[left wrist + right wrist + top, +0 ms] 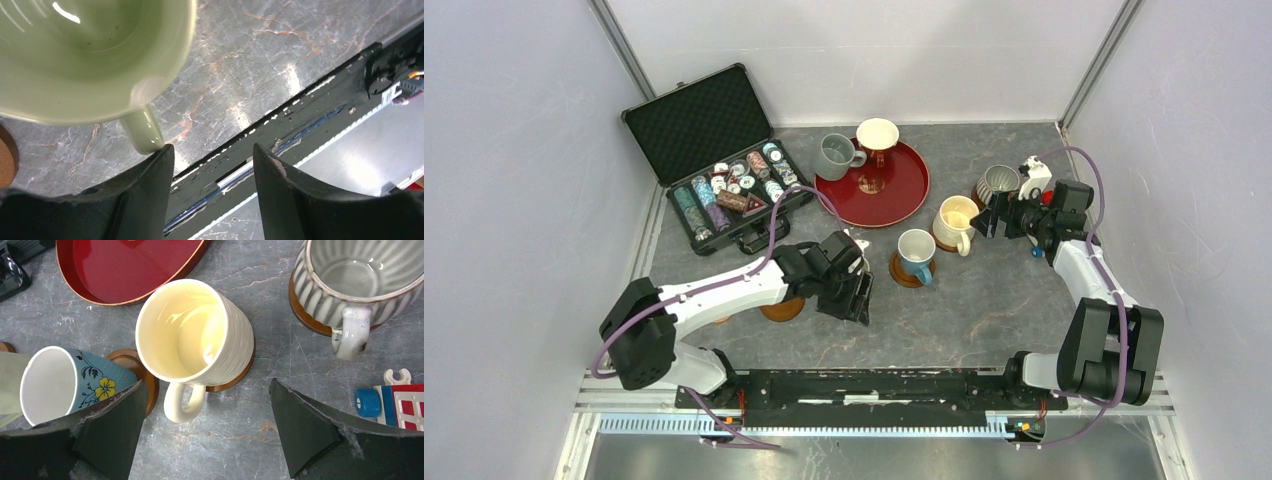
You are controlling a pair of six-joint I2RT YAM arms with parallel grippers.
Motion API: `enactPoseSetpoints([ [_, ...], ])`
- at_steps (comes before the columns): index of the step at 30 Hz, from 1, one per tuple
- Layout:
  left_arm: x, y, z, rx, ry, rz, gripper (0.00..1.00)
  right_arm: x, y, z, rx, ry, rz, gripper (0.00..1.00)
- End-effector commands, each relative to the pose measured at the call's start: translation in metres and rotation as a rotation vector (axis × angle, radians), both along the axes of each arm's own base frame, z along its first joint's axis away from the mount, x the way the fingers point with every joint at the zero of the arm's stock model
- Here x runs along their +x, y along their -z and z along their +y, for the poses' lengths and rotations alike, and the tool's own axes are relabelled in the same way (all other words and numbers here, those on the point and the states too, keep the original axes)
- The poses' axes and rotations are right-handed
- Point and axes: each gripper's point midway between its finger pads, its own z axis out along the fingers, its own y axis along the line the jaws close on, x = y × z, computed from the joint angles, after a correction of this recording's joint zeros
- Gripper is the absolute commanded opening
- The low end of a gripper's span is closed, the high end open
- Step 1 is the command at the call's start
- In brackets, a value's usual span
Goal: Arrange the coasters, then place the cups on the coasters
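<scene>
Left gripper: fingers spread, nothing between them; one fingertip just beside the handle of the pale green mug, seen from above over the grey table. A brown coaster shows at the frame's edge; whether the mug stands on it cannot be told

Right gripper: fingers wide apart, empty, hanging over the cream mug

On coasters, one each: cream mug, blue flowered mug, ribbed grey mug

Grey mug: on the red tray, at its left edge

Reddish mug: on the tray, far side

Poker chip case: open, far left
</scene>
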Motion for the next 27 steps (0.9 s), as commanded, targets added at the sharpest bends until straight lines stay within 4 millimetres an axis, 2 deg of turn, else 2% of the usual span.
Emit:
enactPoseSetpoints([
  [1, 0.002, -0.058, -0.022, -0.129, 0.216, -0.107, 0.72, 0.000, -0.005, 0.005, 0.024, -0.031, -0.034, 0.98],
  [3, 0.007, -0.089, -0.025, -0.166, 0.277, -0.198, 0.84, 0.000, -0.007, 0.005, 0.025, -0.033, -0.040, 0.98],
  [5, 0.026, -0.118, -0.023, -0.153, 0.297, -0.334, 0.99, 0.001, -0.009, 0.006, 0.027, -0.035, -0.044, 0.98],
  [7, 0.054, -0.144, -0.019, -0.127, 0.283, -0.450, 1.00, 0.001, -0.011, 0.006, 0.026, -0.036, -0.051, 0.98],
  [10, 0.110, -0.168, -0.007, -0.058, 0.202, -0.569, 1.00, 0.000, -0.012, 0.007, 0.025, -0.042, -0.056, 0.98],
  [14, 0.190, -0.178, 0.009, 0.011, 0.086, -0.585, 1.00, -0.001, -0.015, 0.006, 0.018, -0.043, -0.068, 0.98],
  [15, 0.209, -0.174, 0.011, 0.027, 0.061, -0.586, 1.00, -0.001, -0.016, 0.006, 0.016, -0.044, -0.070, 0.98],
  [18, 0.259, -0.174, 0.005, 0.041, 0.032, -0.620, 0.99, -0.001, -0.017, 0.007, 0.021, -0.046, -0.073, 0.98],
  [23, 0.331, -0.170, -0.012, -0.003, -0.117, -0.653, 0.88, -0.001, -0.019, 0.007, 0.019, -0.047, -0.078, 0.98],
  [25, 0.353, -0.158, -0.019, 0.006, -0.113, -0.691, 0.82, -0.001, -0.020, 0.007, 0.019, -0.046, -0.079, 0.98],
  [27, 0.377, -0.150, -0.014, 0.053, -0.160, -0.744, 0.74, -0.002, -0.019, 0.007, 0.020, -0.046, -0.077, 0.98],
])
